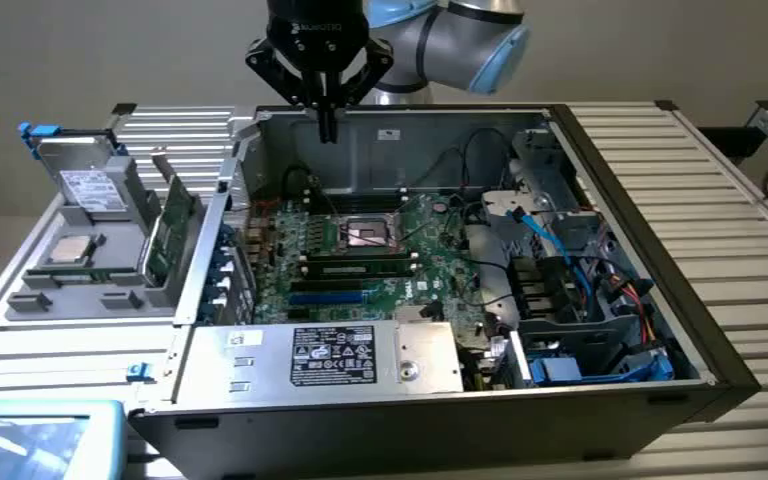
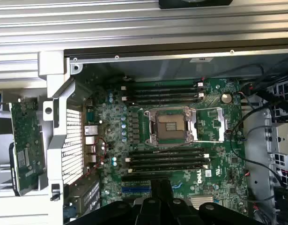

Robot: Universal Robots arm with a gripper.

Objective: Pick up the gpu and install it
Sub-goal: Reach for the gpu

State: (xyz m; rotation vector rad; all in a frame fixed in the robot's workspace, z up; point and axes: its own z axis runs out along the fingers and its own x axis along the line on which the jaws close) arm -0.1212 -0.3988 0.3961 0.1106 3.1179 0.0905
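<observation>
The pick-up step had not yet begun: the hand [image 1: 327, 132] hung empty above the motherboard in the open computer case [image 1: 424, 420], its fingers pressed together with nothing between them. The gpu [image 1: 171, 232] stood on edge in the grey parts holder [image 1: 37, 300] just beside the case, on the exterior view's left, well apart from the hand. It looked like a flat green circuit board dotted with small components on the face toward the case, and the wrist view showed a black cooler on the side away from it. A hard drive [image 1: 91, 188] leaned in the same holder, farther from the case. By my judgement, a grasp called for the hand to cross to the holder, open, and straddle the card's upper edge without knocking the slot walls.
</observation>
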